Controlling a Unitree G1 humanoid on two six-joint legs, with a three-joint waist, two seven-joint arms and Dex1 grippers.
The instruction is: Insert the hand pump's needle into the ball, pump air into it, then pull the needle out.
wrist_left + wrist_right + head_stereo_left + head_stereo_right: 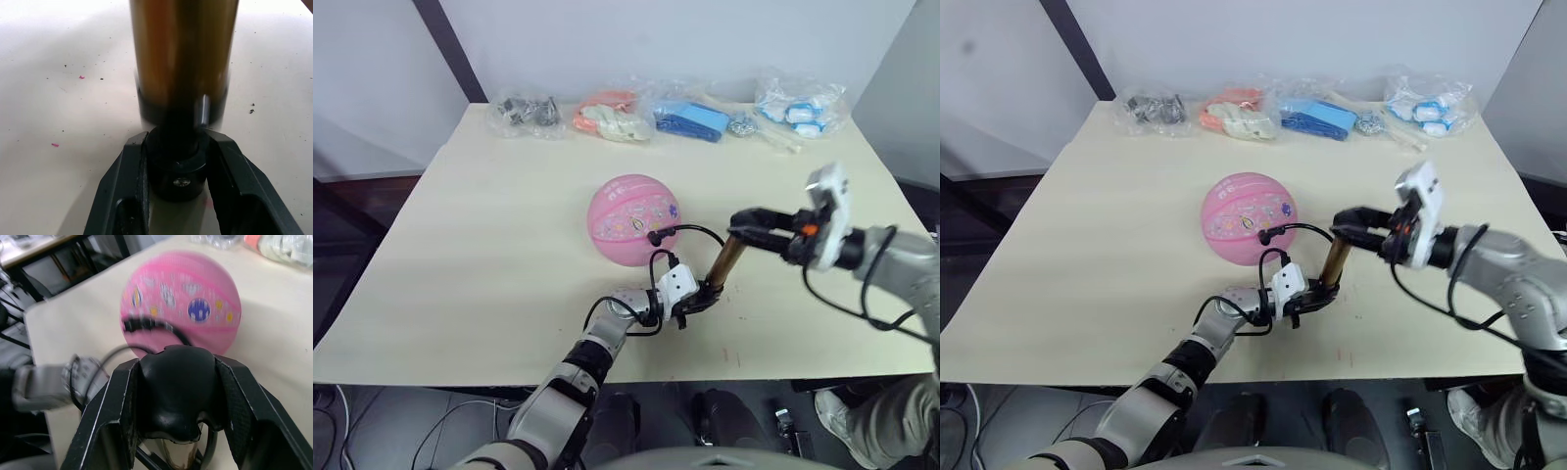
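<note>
Pump work is on the near middle part of the table. The hand pump stands almost upright, leaning a little, just to the near right of the ball. Its gold-brown barrel rises from a black bottom cap, and this cap touches the table top. The left gripper is clamped on the bottom cap; in the left wrist view both black fingers press against the cap from two sides. The right gripper grasps the black top knob of the pump, and the right wrist view shows the knob squeezed between its two fingers. A thin black hose leaves the pump and curves in a loop toward the ball, where its end meets the pink surface on the right side. The needle itself is too small to see there. The ball rests on the table, stickers facing up. Along the far edge of the table lie several clear plastic bags with small grey, orange, blue and white items inside, well apart from the ball.
</note>
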